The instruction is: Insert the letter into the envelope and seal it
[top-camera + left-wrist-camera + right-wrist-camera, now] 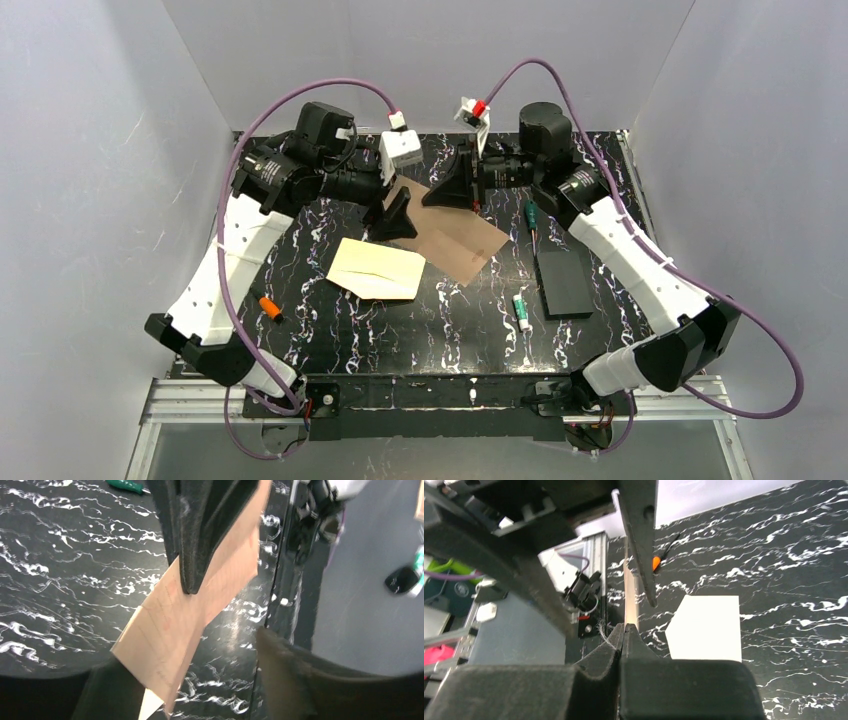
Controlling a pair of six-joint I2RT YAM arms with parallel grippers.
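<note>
Gripping the letter (465,245) outside envelope (375,268) is right tool (440,195).

Tan letter (455,240), cream envelope (375,270).

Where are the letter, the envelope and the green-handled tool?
letter (460,245), top view, on the middle of the tan sheet's bare part.
envelope (378,268), top view, on the middle of its cream face.
green-handled tool (531,213), top view, on its green handle.

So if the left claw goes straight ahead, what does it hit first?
Probably the letter, right in front of it; the right claw pinching that sheet sits just behind, though depth is unclear.
</note>
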